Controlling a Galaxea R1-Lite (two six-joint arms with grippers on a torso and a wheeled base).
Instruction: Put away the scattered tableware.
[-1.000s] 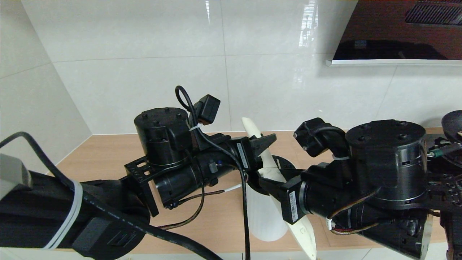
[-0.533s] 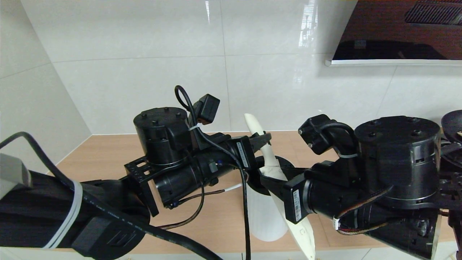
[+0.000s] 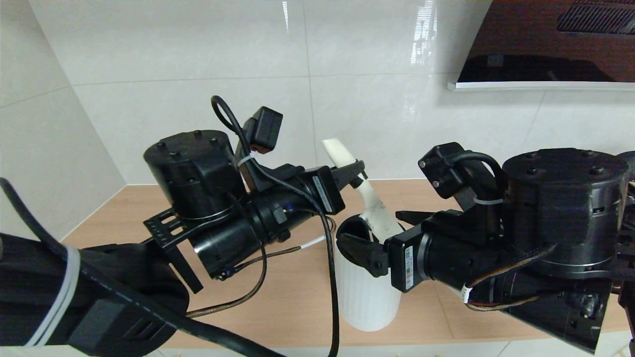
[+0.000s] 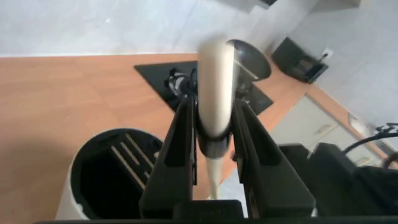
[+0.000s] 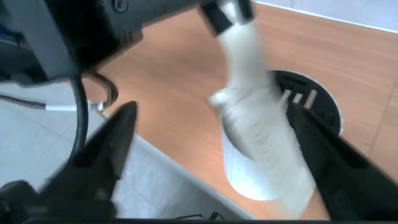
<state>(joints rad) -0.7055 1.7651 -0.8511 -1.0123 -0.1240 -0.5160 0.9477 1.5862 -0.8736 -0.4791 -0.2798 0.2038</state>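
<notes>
The white knife [image 3: 378,218] is hanging blade-down from the left gripper [image 3: 354,173], which is clamping its handle. The blade is hanging at the mouth of the white holder [image 3: 367,297] just below. The right gripper [image 3: 372,228] is standing wide open around the blade, gripping nothing. The holder's black top has slots, so lowering and release are probably what is remaining.

**Knife** [image 3: 375,215]: cream-white, blade faintly flecked grey. **Utensil holder** [image 3: 367,297]: white outside with fine vertical ribbing, black inside. **Holder slots** [image 4: 127,151]: pale tan. **Left gripper** [image 3: 356,172], **right gripper** [image 3: 371,227]: matt black. **Countertop** [image 3: 149,208]: light wood grain. **Wall tiles** [image 3: 198,74]: glossy white. **Range hood** [image 3: 545,39]: dark brown-black. **Cooktop** [image 4: 163,78]: black.
</notes>
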